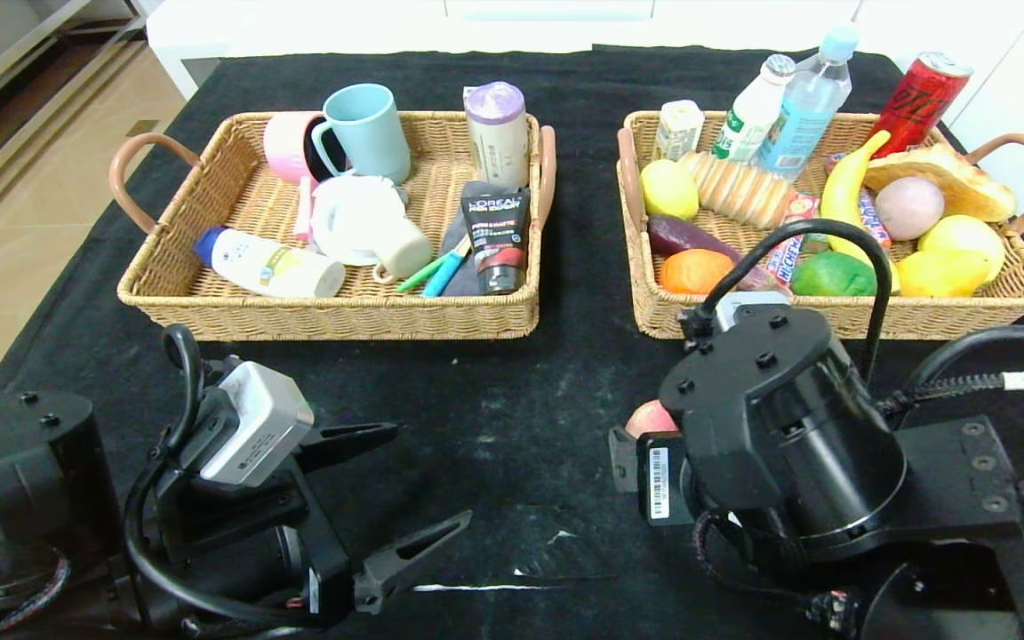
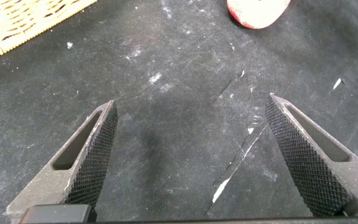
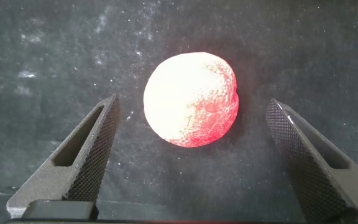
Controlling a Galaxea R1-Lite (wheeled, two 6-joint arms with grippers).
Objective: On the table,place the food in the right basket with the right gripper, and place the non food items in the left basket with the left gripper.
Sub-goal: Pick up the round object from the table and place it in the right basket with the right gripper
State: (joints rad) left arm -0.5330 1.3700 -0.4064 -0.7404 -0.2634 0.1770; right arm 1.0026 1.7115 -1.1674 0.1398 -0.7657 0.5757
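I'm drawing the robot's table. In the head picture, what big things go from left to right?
Left gripper → left basket → peach → right arm → right basket.

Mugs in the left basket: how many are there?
3, though something could be hidden beneath. A pink mug lies at the back-left, a light blue mug stands beside it, and a cream mug lies near the middle of the left basket.
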